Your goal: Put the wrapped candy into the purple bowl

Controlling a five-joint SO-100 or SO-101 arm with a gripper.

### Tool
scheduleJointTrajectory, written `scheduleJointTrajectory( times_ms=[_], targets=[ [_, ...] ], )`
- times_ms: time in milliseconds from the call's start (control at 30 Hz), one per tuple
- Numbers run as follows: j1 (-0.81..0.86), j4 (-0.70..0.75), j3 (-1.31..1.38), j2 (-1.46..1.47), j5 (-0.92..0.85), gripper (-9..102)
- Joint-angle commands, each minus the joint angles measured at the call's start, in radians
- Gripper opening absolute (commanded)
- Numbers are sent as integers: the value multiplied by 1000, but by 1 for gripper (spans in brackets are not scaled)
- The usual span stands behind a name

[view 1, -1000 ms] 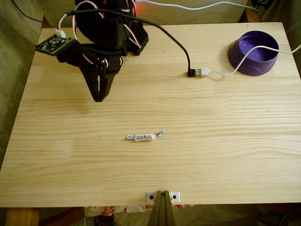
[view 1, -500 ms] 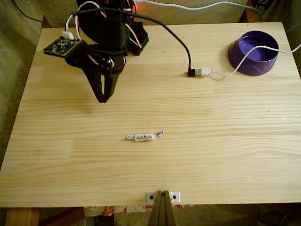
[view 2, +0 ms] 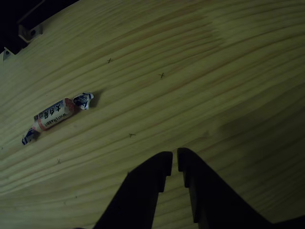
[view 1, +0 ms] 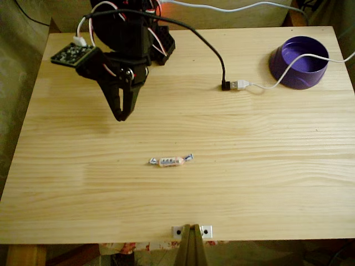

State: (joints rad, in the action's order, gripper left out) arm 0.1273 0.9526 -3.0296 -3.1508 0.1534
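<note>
The wrapped candy [view 1: 171,161] lies on its side near the middle of the wooden table, pinkish-orange with twisted whitish-blue ends. In the other view the candy [view 2: 55,114] sits up and to the left of the fingers. My gripper [view 1: 120,116] hangs over the table's back left, well short of the candy, with its black fingers pointing down. Only a thin slit shows between the jaws of the gripper [view 2: 174,155], and nothing is held in them. The purple bowl [view 1: 294,75] stands at the back right corner, far from both.
A black cable meets a white USB plug [view 1: 239,85] on the table between arm and bowl. The white cable [view 1: 310,55] runs on over the bowl's rim. A metal bracket [view 1: 191,230] sits at the front edge. Bare wood [view 1: 249,166] surrounds the candy.
Over the last second the arm shifted slightly right and its wrist turned, so both fingers now show edge-on. Since half a second ago it has hardly moved. The candy stayed put.
</note>
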Motion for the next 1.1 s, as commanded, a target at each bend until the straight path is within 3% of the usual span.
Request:
scheduleJointTrajectory(
  times_ms=[0,400,767,1067],
  targets=[
    [29,-26,18,-5,17,1],
    [8,-95,77,55,-35,1],
    [12,-209,388,488,-212,1],
    [-84,-281,586,778,-391,0]
  ],
)
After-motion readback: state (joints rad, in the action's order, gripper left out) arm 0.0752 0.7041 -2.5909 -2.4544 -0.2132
